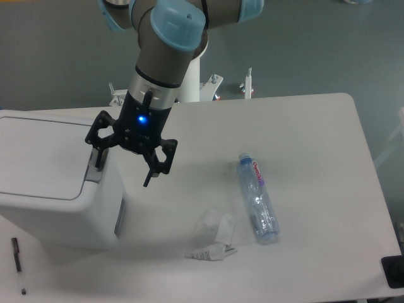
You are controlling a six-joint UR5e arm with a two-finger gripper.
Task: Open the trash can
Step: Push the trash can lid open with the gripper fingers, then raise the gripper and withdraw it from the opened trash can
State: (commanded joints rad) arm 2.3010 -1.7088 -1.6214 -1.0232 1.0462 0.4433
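Observation:
The trash can is a large boxy white bin at the left of the table, its flat lid down. A grey latch tab sits at the lid's right edge. My gripper hangs open over the bin's right side. Its left finger is right above the latch tab, and its right finger is out past the bin's wall over the table. Nothing is held between them.
A clear plastic bottle lies on the table at centre right. A crumpled clear wrapper lies to the right of the bin. A black pen is at the front left edge.

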